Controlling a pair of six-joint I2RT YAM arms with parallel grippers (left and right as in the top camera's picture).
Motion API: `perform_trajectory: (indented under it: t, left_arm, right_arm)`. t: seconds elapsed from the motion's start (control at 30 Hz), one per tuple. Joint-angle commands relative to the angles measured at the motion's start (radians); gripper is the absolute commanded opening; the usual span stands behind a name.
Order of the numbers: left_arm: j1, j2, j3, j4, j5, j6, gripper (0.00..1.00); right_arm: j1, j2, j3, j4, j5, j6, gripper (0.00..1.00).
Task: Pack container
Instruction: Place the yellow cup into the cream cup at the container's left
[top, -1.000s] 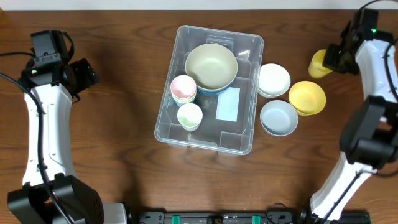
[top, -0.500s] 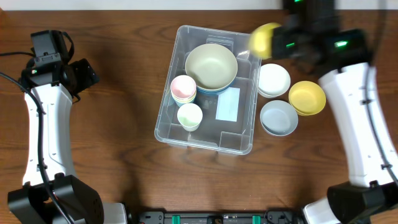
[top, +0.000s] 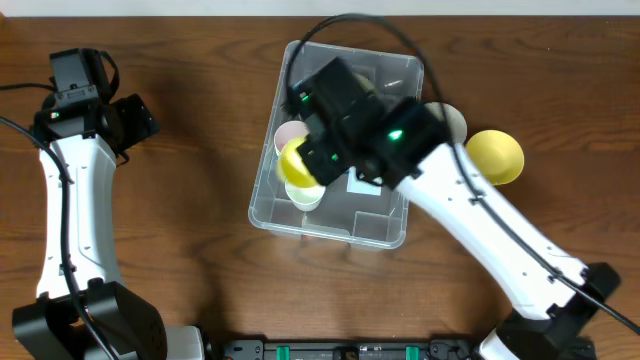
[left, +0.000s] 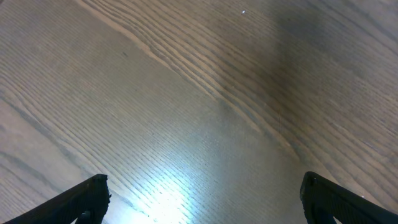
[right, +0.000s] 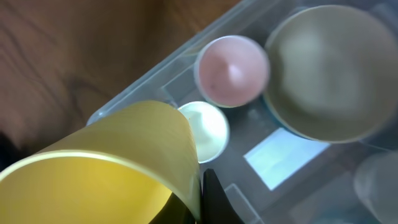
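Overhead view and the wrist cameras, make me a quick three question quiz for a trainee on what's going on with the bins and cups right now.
1. True or false: the left gripper is open over the table, holding nothing.
2. What is the right gripper shut on? A) a yellow cup B) a pink cup C) a blue bowl
3. Fill in the blank: the yellow bowl lies ___ the container (inside / outside).

Key: 1 true; 2 A; 3 outside.
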Motion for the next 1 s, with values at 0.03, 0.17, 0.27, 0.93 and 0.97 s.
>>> perform_trajectory:
  t: [0.03,0.17,0.27,0.93,0.97]
  left_arm:
    - [0.003,-0.021,0.026,0.001,-0.012,0.009,0.98]
    - [0.003,-0.021,0.026,0.001,-0.012,0.009,0.98]
    - [0.003,-0.022,0.026,0.001,-0.012,0.009,0.98]
    - [0.003,-0.022,0.026,0.001,-0.012,0.009,0.98]
    - [0.003,-0.022,0.026,0.001,-0.012,0.009,0.98]
  right_arm:
    - [0.03,0.051,-0.014,-0.006,0.008,-0.005,0.01]
    - [0.027,0.096,-0.014,-0.016,0.02,-0.005,0.01]
    - [0.022,0.124,-0.014,-0.034,0.051,-0.005,0.01]
    - [0.008,0.165,-0.028,-0.045,0.116,-0.006,0.01]
    - [0.008,0.165,-0.028,-0.045,0.116,-0.006,0.01]
